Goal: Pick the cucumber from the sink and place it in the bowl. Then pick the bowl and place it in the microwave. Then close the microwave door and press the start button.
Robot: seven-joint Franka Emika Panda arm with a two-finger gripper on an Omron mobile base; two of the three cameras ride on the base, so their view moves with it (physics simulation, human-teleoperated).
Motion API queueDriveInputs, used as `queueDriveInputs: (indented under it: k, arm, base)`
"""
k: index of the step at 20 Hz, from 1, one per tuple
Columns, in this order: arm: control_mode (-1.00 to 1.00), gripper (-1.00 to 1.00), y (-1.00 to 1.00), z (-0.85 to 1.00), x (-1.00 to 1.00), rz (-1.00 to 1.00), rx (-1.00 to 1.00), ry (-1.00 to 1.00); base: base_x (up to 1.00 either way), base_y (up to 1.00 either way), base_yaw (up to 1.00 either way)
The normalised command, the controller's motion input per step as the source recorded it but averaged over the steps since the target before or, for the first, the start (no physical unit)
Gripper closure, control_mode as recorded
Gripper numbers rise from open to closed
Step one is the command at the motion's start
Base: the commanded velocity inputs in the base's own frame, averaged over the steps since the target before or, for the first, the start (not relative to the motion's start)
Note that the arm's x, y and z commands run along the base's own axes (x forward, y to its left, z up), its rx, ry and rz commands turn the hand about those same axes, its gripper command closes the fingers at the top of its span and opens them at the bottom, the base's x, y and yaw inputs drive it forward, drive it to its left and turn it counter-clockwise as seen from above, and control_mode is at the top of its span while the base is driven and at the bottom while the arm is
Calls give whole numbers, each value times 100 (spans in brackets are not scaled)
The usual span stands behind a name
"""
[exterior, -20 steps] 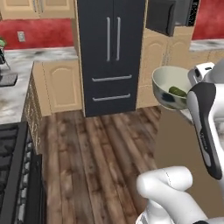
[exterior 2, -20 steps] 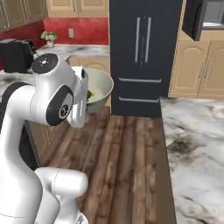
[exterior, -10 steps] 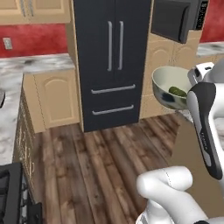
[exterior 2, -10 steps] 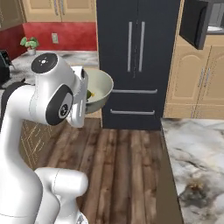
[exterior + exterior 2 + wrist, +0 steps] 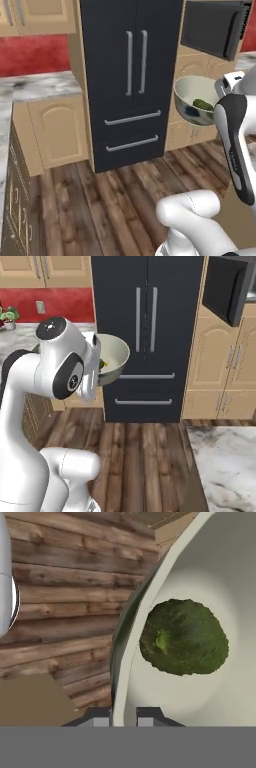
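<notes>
One tall black fridge (image 5: pixel 131 75) stands ahead, with the open microwave (image 5: pixel 214 27) up to its right. The bowl (image 5: pixel 192 97) hangs level in the air, its rim pinched between the fingers of the gripper (image 5: pixel 124 716). The cucumber (image 5: pixel 183 637) lies inside. The carry should stay level and slow, judging by the loose cucumber, until the bowl lines up with the microwave opening.

microwave (image 5: pixel 216 29) top edge-cropped

Glossy white arm (image 5: pixel 30 421), dark joints
</notes>
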Motion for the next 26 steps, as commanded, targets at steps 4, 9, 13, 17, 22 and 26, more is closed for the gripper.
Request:
queueDriveInputs:
  k: [4,9,13,17,22,26]
  arm:
    - [100,100,0,0,0,0,0,0]
    - [100,100,0,0,0,0,0,0]
    - [100,100,0,0,0,0,0,0]
    - [100,100,0,0,0,0,0,0]
    - [100,100,0,0,0,0,0,0]
    - [100,100,0,0,0,0,0,0]
  base:
    - [98,26,-24]
    - [79,21,-42]
    - [62,24,-58]
    - [61,22,-61]
    - [49,18,-63]
    - [53,20,-62]
